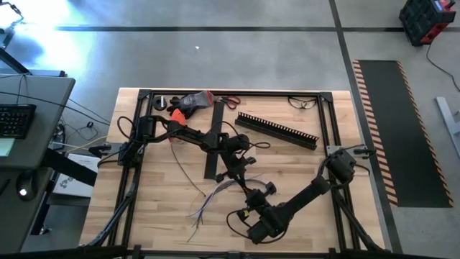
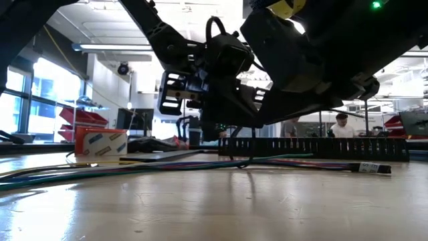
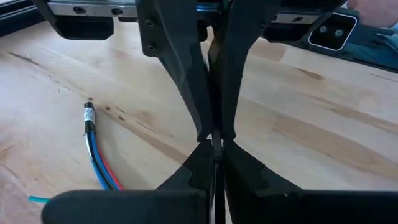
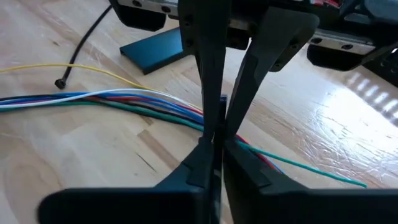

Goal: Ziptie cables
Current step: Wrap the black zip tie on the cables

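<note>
Two grippers meet mid-table over one bunch of cables [image 4: 124, 102] fanned across the wood: left gripper [image 3: 214, 140] pinched shut on a thin black zip tie, right gripper [image 4: 214, 134] closing on the zip tie looped round the cables.

Loose cables [image 1: 215, 193] on the wooden table top

Thin blue, white, red, green and yellow wires [image 4: 124, 102] lie flat in a bunch, free ends splayed toward the table's front-left; no strand pinched.
</note>
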